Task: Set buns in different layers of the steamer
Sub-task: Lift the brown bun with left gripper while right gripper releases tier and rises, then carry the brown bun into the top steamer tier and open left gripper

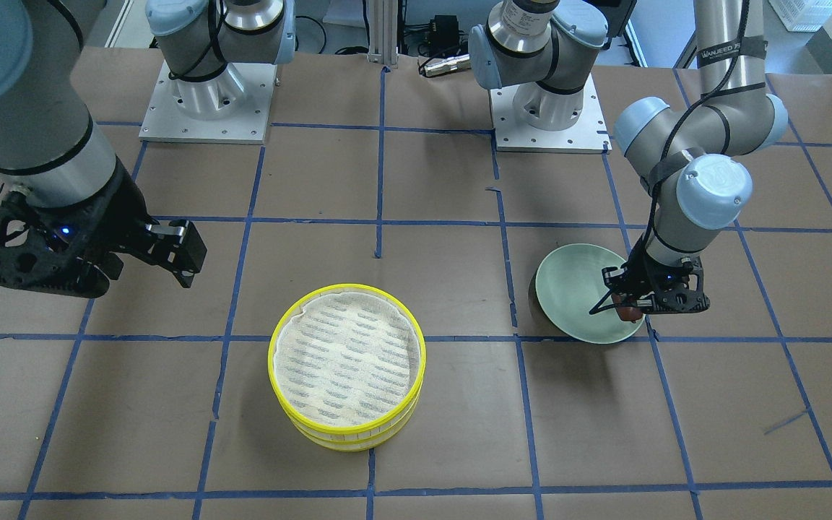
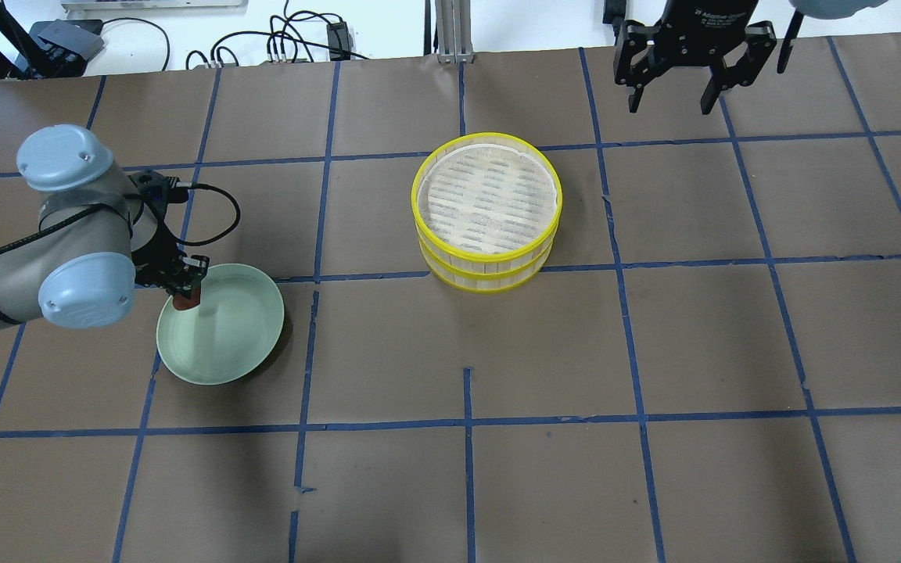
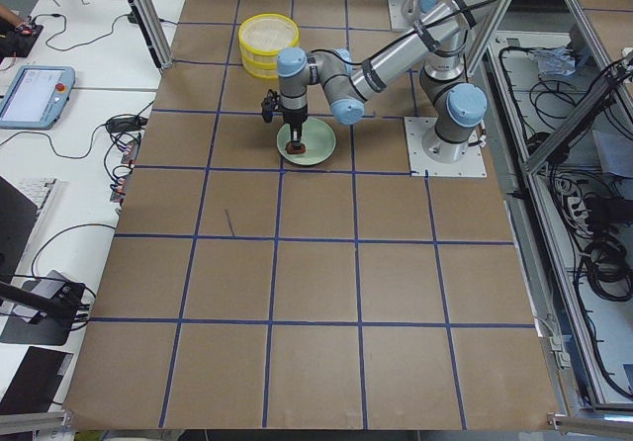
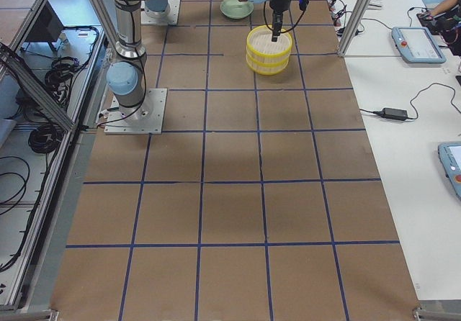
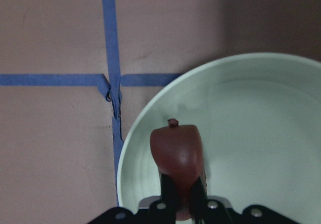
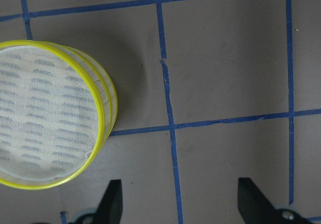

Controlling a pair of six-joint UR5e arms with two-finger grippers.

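The brown bun (image 5: 176, 151) fills the lower middle of the left wrist view, pinched between the left fingers (image 5: 169, 196), which are closed down to its narrow width. It is smooth, glossy and oval, with a small nub at its tip, and its long axis runs straight out from the fingers, up the frame. It sits over the left part of the plate (image 5: 261, 83), a pale green, glazed, shallow dish; whether it is clear of the plate I cannot tell. In the overhead view the steamer (image 2: 489, 256) lies to the right of the bun and a little higher in the frame, well apart. It is two stacked round trays with yellow rims, and the pale woven-look liner on top is bare. The right fingers (image 2: 632, 92) hang spread wide and empty at upper right, nearer the steamer, over the brown-paper worktop (image 2: 654, 352) taped in blue squares. Since the left arm has the bun, I judge the carry is its job. The white bun shows in no view
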